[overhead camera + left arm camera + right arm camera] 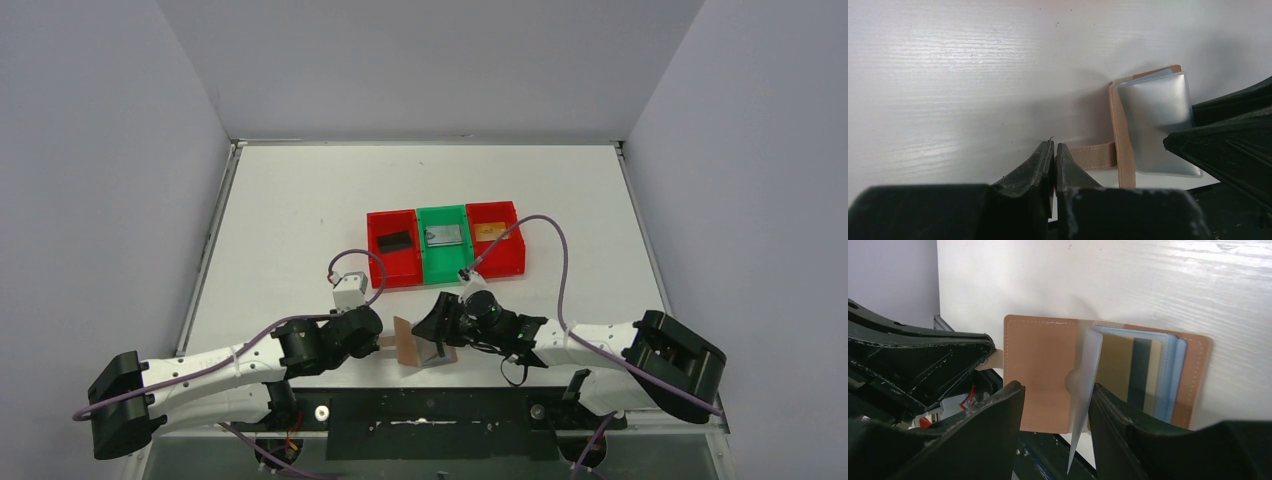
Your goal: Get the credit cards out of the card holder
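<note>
The tan card holder point(418, 345) lies open at the table's near edge, between both grippers. My left gripper point(1054, 147) is shut, and the holder's strap tab point(1093, 156) runs in behind its fingers. My right gripper point(1055, 390) is open, its jaws either side of a raised clear sleeve point(1084, 385) of the card holder point(1040, 365). A gold card with a dark stripe point(1128, 372) sits in the blue-grey sleeves behind. A black card point(395, 240), a silver card point(445, 236) and a gold card point(488, 231) lie in the bins.
Three bins stand in a row mid-table: red point(385, 268), green point(445, 268), red point(508, 262). The black front rail point(430, 410) runs just below the card holder. Grey walls close in the table on both sides.
</note>
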### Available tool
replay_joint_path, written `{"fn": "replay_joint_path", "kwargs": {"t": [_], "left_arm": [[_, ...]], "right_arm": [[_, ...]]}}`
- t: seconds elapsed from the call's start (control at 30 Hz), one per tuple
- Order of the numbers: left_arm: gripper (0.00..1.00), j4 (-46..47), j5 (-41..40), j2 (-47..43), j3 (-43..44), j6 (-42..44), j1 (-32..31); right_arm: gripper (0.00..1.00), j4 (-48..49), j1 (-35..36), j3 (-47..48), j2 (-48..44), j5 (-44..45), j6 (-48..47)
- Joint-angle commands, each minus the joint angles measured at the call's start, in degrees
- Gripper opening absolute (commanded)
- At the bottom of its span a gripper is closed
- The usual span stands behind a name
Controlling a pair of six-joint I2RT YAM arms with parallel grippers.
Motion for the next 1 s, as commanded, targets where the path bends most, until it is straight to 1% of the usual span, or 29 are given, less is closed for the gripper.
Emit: {"fn": "replay_joint_path", "kwargs": {"t": [0.0,0.13,0.23,0.43,0.53,0.63,0.73,0.8,0.9,0.97], "left_arm": [[0.00,2.07,-0.78,-1.04,0.56,0.15,0.40],[0.00,0.43,-1.79,-1.46,1.10,-0.43,0.44],[0.00,-1.95,-3.88,-2.58,1.59,-2.90,0.44],[0.01,-1.78,-4.28,-5.22,0.50,-3.20,0.69],[0.06,-3.13,-4.46,-5.10,0.78,-3.57,0.79],[0.15,-4.88,-5.05,-4.90,1.38,-4.41,0.79],[0.22,-6.26,-5.71,-5.09,2.08,-4.99,0.87],[0.28,-7.33,-6.36,-5.60,2.82,-5.33,0.88],[0.34,-8.63,-6.77,-6.38,3.86,-5.37,0.96],[0.36,-9.42,-6.97,-7.02,4.60,-5.28,0.96]], "right_arm": [[0.50,8.83,0.49,3.19,3.35,-4.56,-0.20],[0.50,10.75,0.55,6.14,7.68,-7.75,-1.03],[0.52,11.95,1.05,7.95,10.14,-8.86,-1.67],[0.57,6.11,1.93,12.60,13.31,-8.64,-5.00],[0.57,5.98,1.89,12.42,14.69,-7.89,-4.34],[0.56,6.61,1.90,12.00,16.44,-7.53,-3.24],[0.50,5.89,1.92,12.13,18.92,-6.36,-1.58],[0.47,5.64,2.03,12.26,20.85,-5.83,-0.47],[0.40,4.45,2.28,12.74,23.18,-4.86,0.39],[0.39,1.39,2.79,14.09,24.26,-3.32,0.37]]}}
